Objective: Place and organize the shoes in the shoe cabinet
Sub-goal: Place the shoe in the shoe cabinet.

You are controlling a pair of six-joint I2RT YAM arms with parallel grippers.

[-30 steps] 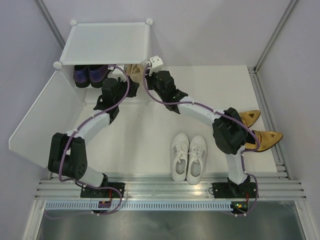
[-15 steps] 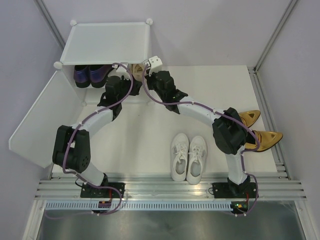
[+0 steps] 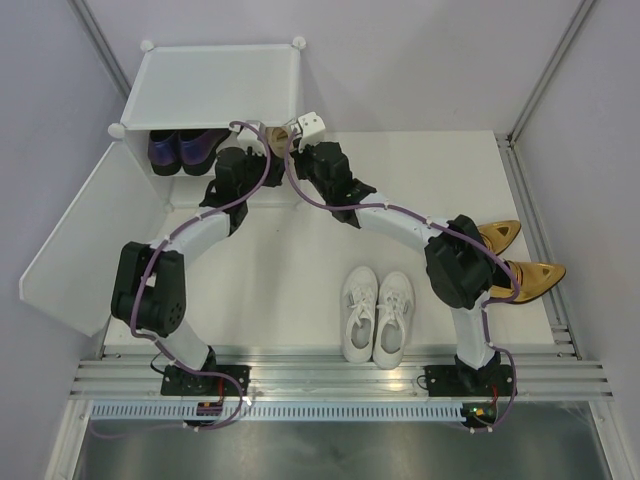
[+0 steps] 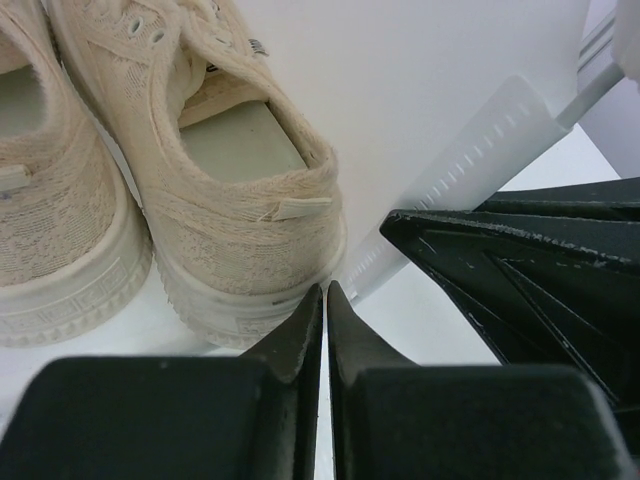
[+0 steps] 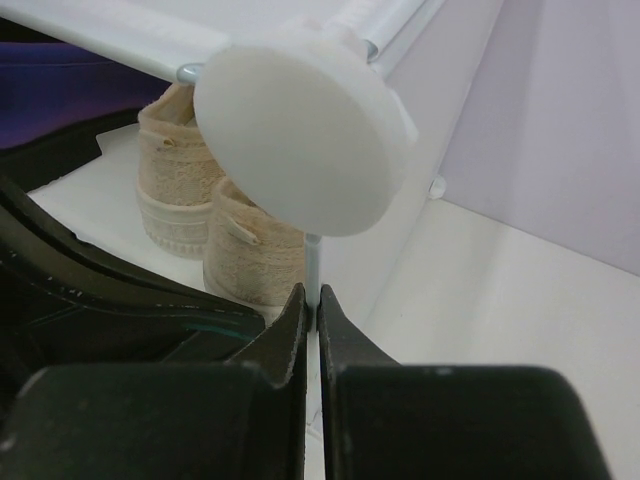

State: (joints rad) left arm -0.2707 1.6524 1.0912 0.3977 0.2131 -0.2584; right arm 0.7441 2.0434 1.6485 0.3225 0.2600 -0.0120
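Ahead of the left gripper the beige sneakers lose their toes to the top edge; ahead of the right gripper a blurred corner connector partly hides them.

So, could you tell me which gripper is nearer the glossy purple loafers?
Left: the left gripper sits just right of the glossy purple loafers, by the beige lace-up sneakers; the right gripper is farther right.

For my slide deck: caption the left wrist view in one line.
Left gripper, shut, just behind the heels of the beige sneakers in the cabinet.
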